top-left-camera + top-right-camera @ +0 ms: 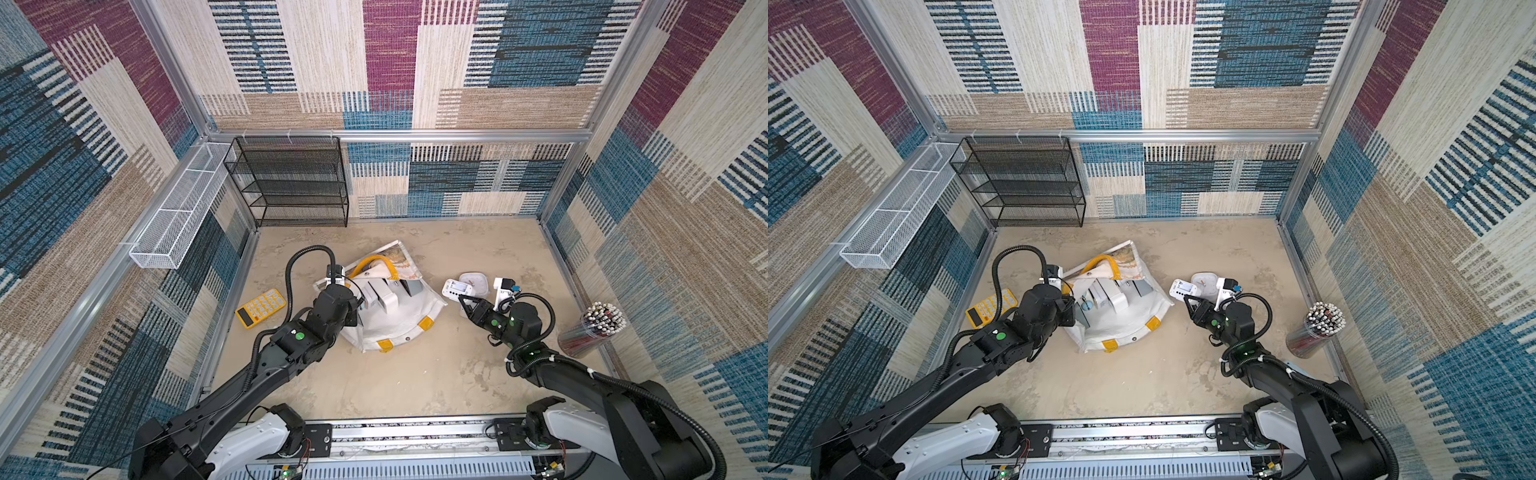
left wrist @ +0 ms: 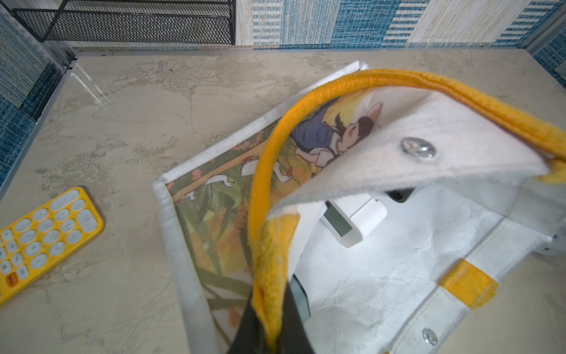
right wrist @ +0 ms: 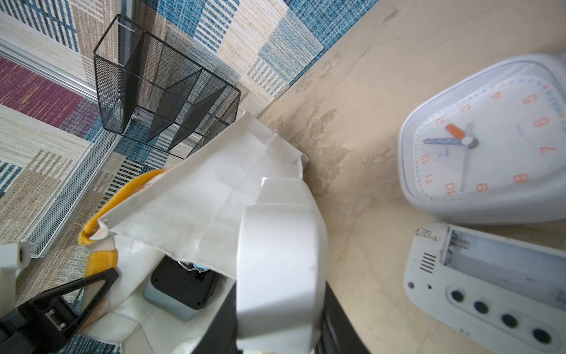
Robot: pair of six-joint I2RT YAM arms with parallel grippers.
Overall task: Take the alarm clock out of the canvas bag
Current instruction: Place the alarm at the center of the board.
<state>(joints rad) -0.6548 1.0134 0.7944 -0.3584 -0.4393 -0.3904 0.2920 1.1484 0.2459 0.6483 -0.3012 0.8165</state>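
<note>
The white canvas bag point(image 1: 395, 328) lies on its side mid-table, mouth toward the front. My left gripper point(image 2: 269, 331) is shut on the bag's yellow strap handle point(image 2: 263, 190) and holds the upper flap up. Inside lie a white digital clock point(image 2: 352, 223) and a black-faced pale blue one point(image 3: 180, 288). My right gripper point(image 3: 275, 321) is shut on a white alarm clock point(image 3: 278, 260), just right of the bag's corner and outside it. In both top views this gripper point(image 1: 467, 306) point(image 1: 1192, 305) hovers low over the table.
A white analog clock point(image 3: 490, 147) and a white digital clock point(image 3: 490, 282), back up, lie on the table beyond my right gripper. A yellow calculator point(image 1: 261, 307) lies left of the bag. A black mesh rack point(image 1: 291, 183) stands at the back, a pen jar point(image 1: 590, 328) at the right.
</note>
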